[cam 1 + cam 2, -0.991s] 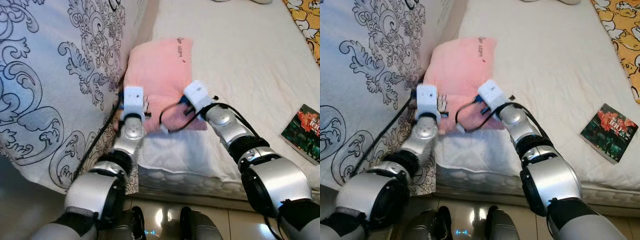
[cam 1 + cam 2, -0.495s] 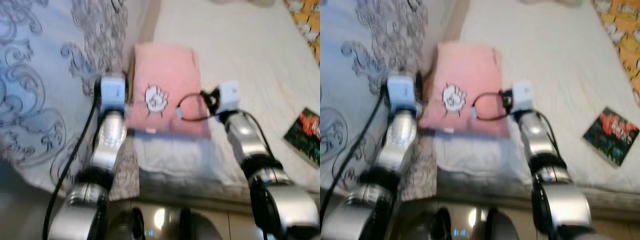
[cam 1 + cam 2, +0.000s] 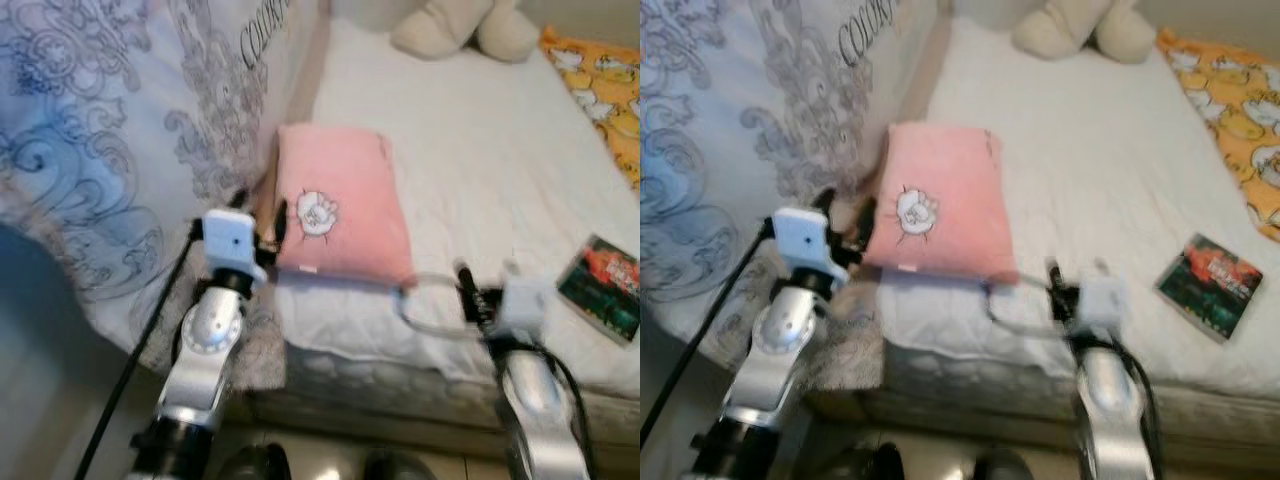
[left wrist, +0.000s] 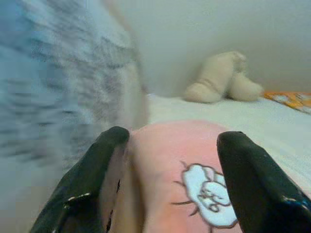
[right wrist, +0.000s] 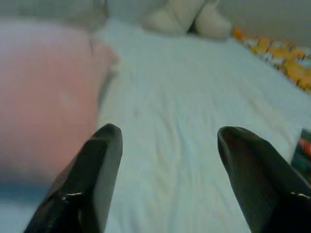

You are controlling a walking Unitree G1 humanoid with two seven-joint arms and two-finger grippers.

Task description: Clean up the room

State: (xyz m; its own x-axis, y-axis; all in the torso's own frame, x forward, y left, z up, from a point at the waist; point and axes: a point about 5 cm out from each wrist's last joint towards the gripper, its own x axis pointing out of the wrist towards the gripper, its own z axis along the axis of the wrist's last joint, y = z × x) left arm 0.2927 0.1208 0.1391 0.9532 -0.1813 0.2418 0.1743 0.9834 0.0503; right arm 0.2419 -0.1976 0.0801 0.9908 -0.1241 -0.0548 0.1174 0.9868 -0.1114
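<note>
A pink pillow [image 3: 340, 205] with a white sheep print lies flat on the white bed [image 3: 480, 170], against the patterned duvet. My left gripper [image 4: 172, 136] is open at the pillow's near left corner, and the pillow [image 4: 180, 160] lies just ahead between its fingers [image 4: 97, 179]. My right gripper [image 5: 170, 132] is open and holds nothing. It hovers over bare sheet near the bed's front edge, to the right of the pillow [image 5: 43, 97]. A book [image 3: 1210, 285] with a dark cover lies on the bed at the right.
A large grey-patterned duvet [image 3: 120, 130] hangs along the bed's left side. A beige plush toy [image 3: 1080, 30] sits at the head of the bed, and a yellow printed blanket [image 3: 1230, 110] lies at the far right. A black cable [image 3: 140, 340] trails by the left arm.
Both grippers have come off the pillow: the right one swung out to the right over the sheet, the left one to the pillow's left corner. The view has tilted up the bed.
</note>
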